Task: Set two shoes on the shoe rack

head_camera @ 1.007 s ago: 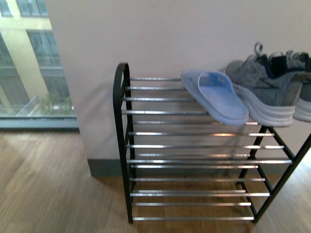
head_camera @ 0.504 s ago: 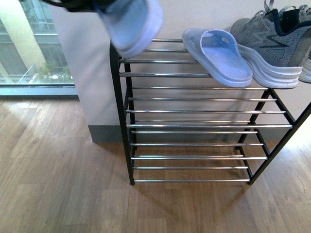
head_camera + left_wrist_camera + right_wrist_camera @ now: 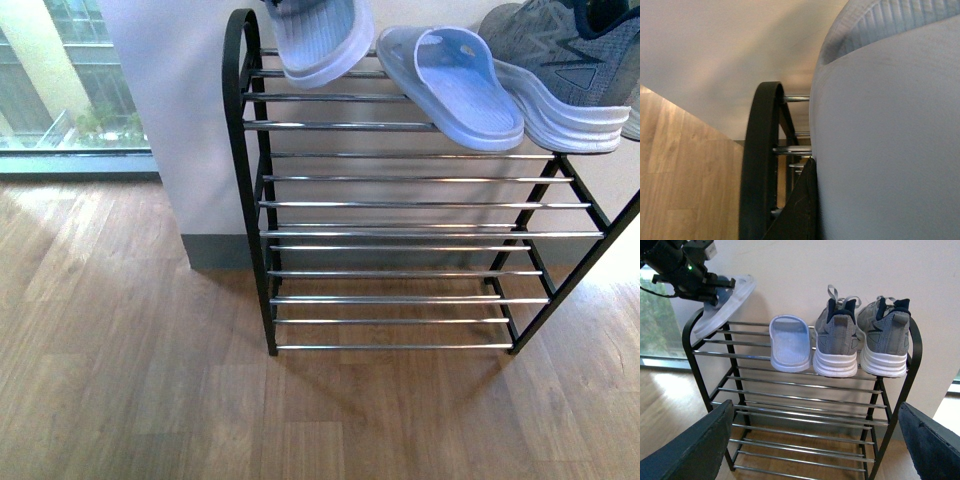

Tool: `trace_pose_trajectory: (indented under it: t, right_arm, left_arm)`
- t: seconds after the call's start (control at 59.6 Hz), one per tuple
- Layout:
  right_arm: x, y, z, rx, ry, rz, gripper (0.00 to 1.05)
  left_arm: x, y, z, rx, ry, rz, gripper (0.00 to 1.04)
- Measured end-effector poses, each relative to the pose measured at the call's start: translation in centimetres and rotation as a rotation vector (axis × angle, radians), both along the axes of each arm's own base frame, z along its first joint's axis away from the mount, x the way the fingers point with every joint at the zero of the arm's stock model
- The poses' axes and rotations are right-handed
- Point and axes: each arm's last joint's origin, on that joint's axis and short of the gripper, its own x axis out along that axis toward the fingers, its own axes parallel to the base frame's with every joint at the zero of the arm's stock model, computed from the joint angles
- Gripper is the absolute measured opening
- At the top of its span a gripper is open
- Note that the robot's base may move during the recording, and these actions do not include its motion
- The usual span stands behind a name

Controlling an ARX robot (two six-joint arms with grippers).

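My left gripper (image 3: 706, 286) is shut on a pale blue slide (image 3: 726, 304), held tilted over the left end of the shoe rack's (image 3: 240, 150) top shelf, its lower edge at the bars. The slide fills the left wrist view (image 3: 890, 125) beside the rack's black arched side (image 3: 757, 165). The front view shows its ribbed strap (image 3: 315, 40). The other pale blue slide (image 3: 450, 85) lies on the top shelf, next to two grey sneakers (image 3: 836, 340) (image 3: 885, 340). My right gripper (image 3: 815, 450) is open and empty, in front of the rack.
The rack stands against a white wall (image 3: 170, 120) on a wooden floor (image 3: 130, 380). A window (image 3: 60, 80) lies to the left. The three lower shelves (image 3: 400, 235) hold nothing.
The held slide has moved right and down, from above the rack's left arch to over the top shelf's left end. The front view has shifted down a little.
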Motion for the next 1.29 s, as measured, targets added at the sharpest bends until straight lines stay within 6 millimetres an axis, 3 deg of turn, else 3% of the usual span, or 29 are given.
trace_pose_trajectory:
  t: [0.386, 0.537, 0.772, 0.957, 1.091, 1.175, 1.293]
  right_arm:
    - [0.0, 0.0, 0.0, 0.000, 0.000, 0.000, 0.95]
    - [0.0, 0.0, 0.0, 0.000, 0.000, 0.000, 0.95]
    - [0.0, 0.0, 0.0, 0.000, 0.000, 0.000, 0.95]
    - [0.0, 0.0, 0.0, 0.000, 0.000, 0.000, 0.95]
    - [0.0, 0.0, 0.0, 0.000, 0.000, 0.000, 0.95]
    - [0.0, 0.0, 0.0, 0.000, 0.000, 0.000, 0.95]
    - [0.0, 0.0, 0.0, 0.000, 0.000, 0.000, 0.95]
  left_arm:
    - [1.1, -0.8, -2.5, 0.059, 0.044, -0.030, 0.02]
    - [1.2, -0.9, -2.7, 0.077, 0.063, -0.040, 0.25]
    - [1.3, -1.1, -1.0, 0.014, 0.020, -0.077, 0.66]
    - [-0.7, -0.5, 2.8, -0.094, -0.076, -0.109, 0.97]
    - [-4.0, 1.4, 6.6, -0.154, -0.187, -0.070, 0.95]
    - [-6.2, 3.6, 8.3, -0.121, -0.468, 0.040, 0.82]
    - [-9.5, 7.5, 7.4, -0.113, -0.674, 0.074, 0.64]
